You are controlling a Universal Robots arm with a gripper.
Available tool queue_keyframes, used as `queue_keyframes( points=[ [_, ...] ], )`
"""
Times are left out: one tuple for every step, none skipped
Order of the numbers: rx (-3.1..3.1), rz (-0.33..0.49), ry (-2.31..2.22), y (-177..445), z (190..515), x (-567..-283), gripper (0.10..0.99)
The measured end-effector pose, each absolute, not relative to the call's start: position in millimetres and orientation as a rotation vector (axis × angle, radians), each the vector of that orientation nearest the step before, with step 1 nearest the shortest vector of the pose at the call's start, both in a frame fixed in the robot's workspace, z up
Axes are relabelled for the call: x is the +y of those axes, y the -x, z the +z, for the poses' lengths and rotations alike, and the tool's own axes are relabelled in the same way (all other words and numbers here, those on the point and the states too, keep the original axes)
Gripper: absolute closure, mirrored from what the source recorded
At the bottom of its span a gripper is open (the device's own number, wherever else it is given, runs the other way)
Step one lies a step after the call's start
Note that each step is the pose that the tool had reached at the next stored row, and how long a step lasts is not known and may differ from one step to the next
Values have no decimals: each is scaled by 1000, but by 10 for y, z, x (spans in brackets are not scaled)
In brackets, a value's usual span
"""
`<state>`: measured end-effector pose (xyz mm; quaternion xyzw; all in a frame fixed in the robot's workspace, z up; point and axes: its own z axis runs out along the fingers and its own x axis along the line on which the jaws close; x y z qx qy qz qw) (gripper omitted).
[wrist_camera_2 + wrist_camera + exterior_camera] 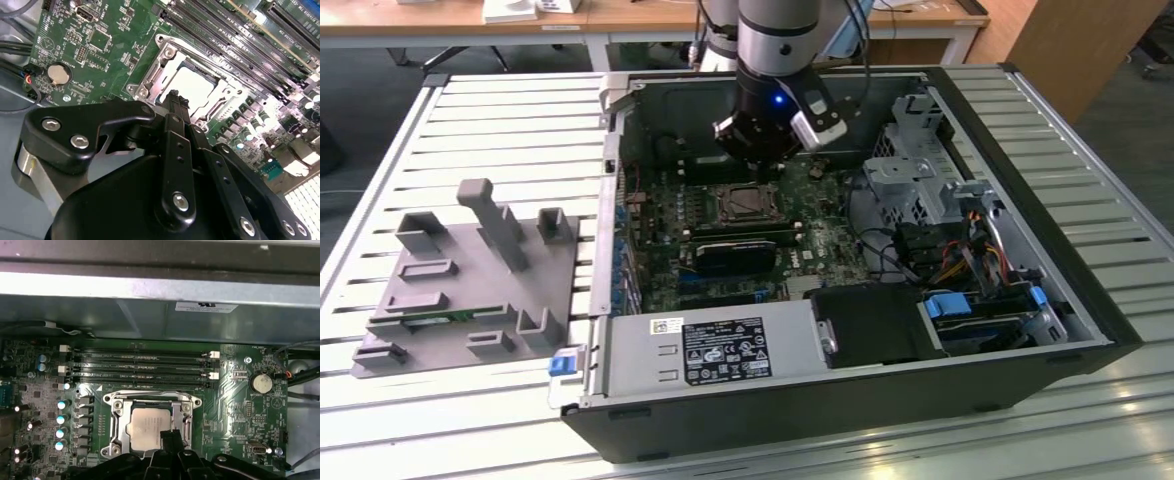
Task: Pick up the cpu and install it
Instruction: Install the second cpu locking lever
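The cpu (pixel 146 427) is a silvery square chip lying flat in the metal-framed socket (pixel 116 412) on the green motherboard; it also appears in the second wrist view as the cpu (pixel 192 85). My gripper (pixel 177 97) hovers just above the chip's edge with its black fingers pressed together and nothing between them. In the first wrist view the gripper (pixel 169 436) overlaps the chip's near corner. From the exterior view the gripper (pixel 765 158) hangs inside the open computer case, slightly behind the socket (pixel 750 203).
Memory slots (pixel 140 365) run beside the socket, and a coin battery (pixel 260 383) sits further off. A black card (pixel 740 255), drive cage (pixel 914 165), cables (pixel 974 250) and power supply box (pixel 714 350) crowd the case. A grey fixture (pixel 467 280) stands at the exterior view's left.
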<state>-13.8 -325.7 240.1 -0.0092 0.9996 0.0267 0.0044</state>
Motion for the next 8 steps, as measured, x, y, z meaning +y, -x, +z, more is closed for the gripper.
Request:
queue_keyframes(
  points=[
    [3132, 84, 29, 138, 2401, -3273, 980],
    [3132, 83, 29, 138, 2402, -3296, 980],
    [3132, 84, 28, 139, 2401, -3318, 980],
    [3132, 84, 28, 139, 2401, -3339, 980],
    [3132, 84, 29, 139, 2401, -3359, 980],
    [3132, 83, 29, 139, 2402, -3381, 980],
    [3132, 83, 29, 139, 2402, -3400, 980],
    [3132, 83, 29, 139, 2401, -3415, 980]
  ],
)
